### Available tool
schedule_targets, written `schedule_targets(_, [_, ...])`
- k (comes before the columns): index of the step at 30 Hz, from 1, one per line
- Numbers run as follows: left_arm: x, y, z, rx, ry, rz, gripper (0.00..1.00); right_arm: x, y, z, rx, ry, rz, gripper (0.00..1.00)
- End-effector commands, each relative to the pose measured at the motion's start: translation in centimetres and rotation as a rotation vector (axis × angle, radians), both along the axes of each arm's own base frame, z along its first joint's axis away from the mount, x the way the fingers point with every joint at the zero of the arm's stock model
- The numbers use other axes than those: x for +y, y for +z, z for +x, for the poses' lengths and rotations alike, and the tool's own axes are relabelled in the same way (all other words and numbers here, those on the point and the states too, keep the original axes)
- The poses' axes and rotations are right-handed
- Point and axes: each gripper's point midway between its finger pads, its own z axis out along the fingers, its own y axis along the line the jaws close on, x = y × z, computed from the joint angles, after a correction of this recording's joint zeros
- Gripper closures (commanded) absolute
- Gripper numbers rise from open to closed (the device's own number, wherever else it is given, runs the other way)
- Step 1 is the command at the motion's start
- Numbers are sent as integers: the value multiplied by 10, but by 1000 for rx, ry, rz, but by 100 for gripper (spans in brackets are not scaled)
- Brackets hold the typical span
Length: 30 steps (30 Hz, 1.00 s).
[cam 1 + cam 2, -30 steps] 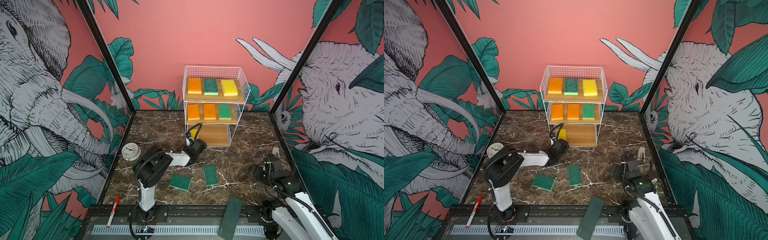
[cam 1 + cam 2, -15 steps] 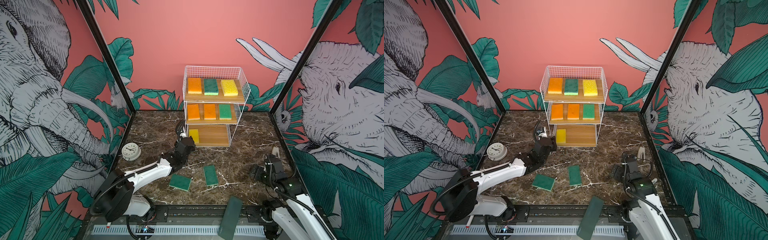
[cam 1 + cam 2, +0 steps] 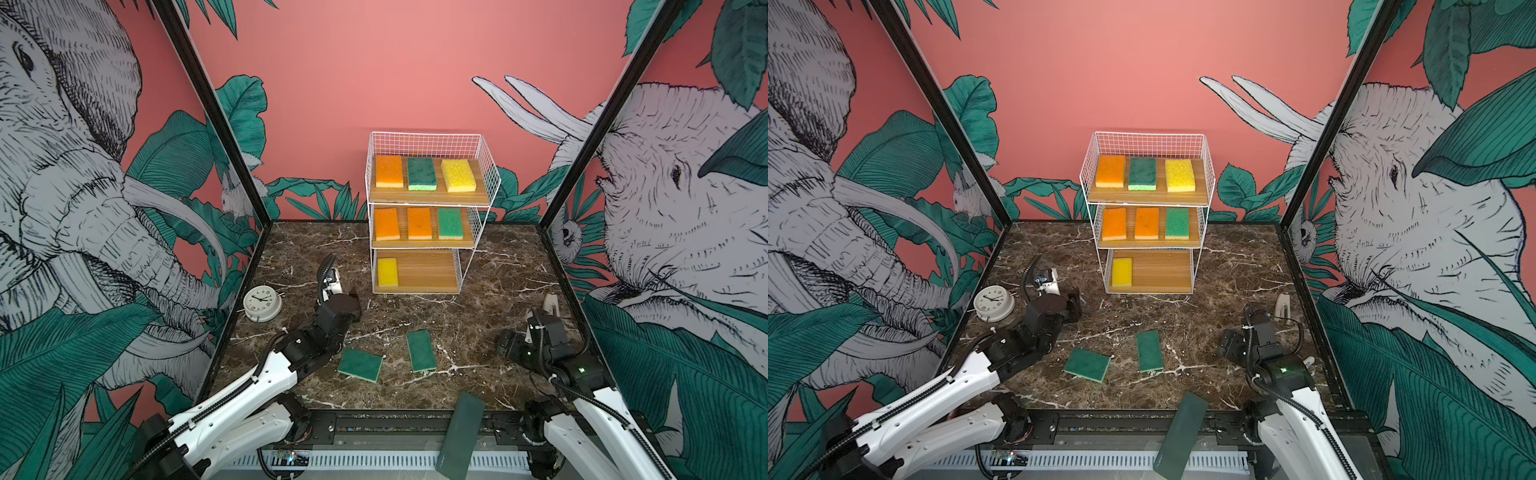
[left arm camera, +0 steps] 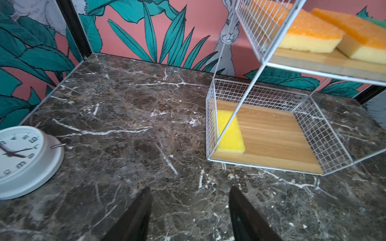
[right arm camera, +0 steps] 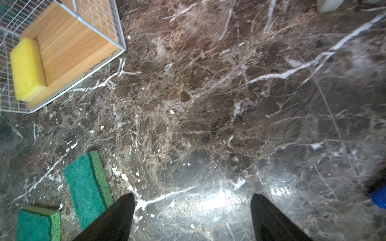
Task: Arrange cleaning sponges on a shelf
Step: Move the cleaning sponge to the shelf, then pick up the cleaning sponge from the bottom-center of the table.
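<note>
Wrist views showed us the left end effector (image 4: 189, 188) partly open and the right end effector (image 5: 193, 195) wide open, both empty. Toward the surface's front edge lay a green sponge (image 3: 360, 365) and a second green sponge (image 3: 421, 350); at the far edge, the shelf (image 3: 488, 174) held seven sponges.
</note>
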Motion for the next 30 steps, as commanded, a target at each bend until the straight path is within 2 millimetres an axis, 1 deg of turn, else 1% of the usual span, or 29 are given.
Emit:
schedule_targets(1, [22, -15, -18, 100, 2, 127, 36, 13, 0, 2, -3, 10, 25, 10])
schedule_targets(3, [24, -19, -22, 128, -11, 146, 34, 21, -1, 2, 5, 34, 2, 10])
schedule_targets(8, [22, -24, -26, 169, -40, 149, 33, 51, -2, 7, 17, 115, -51, 11])
schedule_targets(11, [6, -26, -26, 222, -138, 98, 32, 68, -4, 10, 33, 154, -88, 11])
schedule_targets(14, [13, -32, -24, 312, -95, 53, 32, 94, -6, 12, 48, 215, -117, 11])
schedule_targets(19, [18, -33, -23, 318, -83, -32, 31, 142, -7, 16, 35, 362, -188, 12])
schedule_targets(22, [21, -43, -22, 375, -89, -141, 31, 159, -16, 14, 58, 392, -187, 12])
schedule_targets(25, [22, -53, -20, 415, -101, -257, 32, 171, -28, 12, 81, 396, -183, 12])
schedule_targets(27, [22, -55, -17, 415, -99, -297, 32, 182, -30, 12, 83, 434, -185, 12])
schedule_targets(30, [22, -55, -14, 415, -97, -302, 32, 202, -31, 10, 82, 509, -174, 13])
